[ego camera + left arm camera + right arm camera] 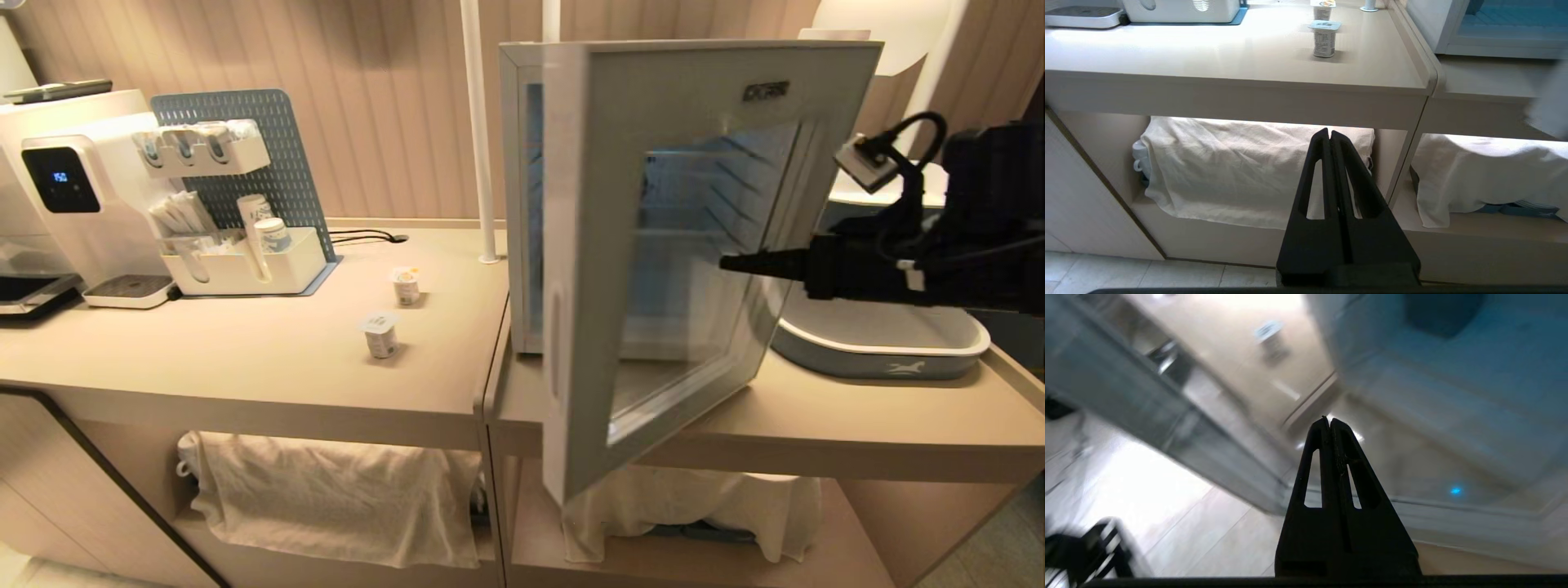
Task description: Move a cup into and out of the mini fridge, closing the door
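The white mini fridge stands on the counter with its pale framed glass door swung partly open, handle edge nearest me. My right gripper reaches in from the right, shut and empty, its tips in front of the door's glass; I cannot tell whether they touch. In the right wrist view this gripper shows shut against a blurred door frame and the fridge's bluish interior. One small foil-lidded cup stands on the counter left of the fridge, another cup behind it. My left gripper hangs shut below the counter front, the nearer cup above it.
A white coffee machine and a white organiser on a blue pegboard fill the counter's back left. A white pole rises beside the fridge. A grey-and-white tray lies right of it. Cloths cover the lower shelf.
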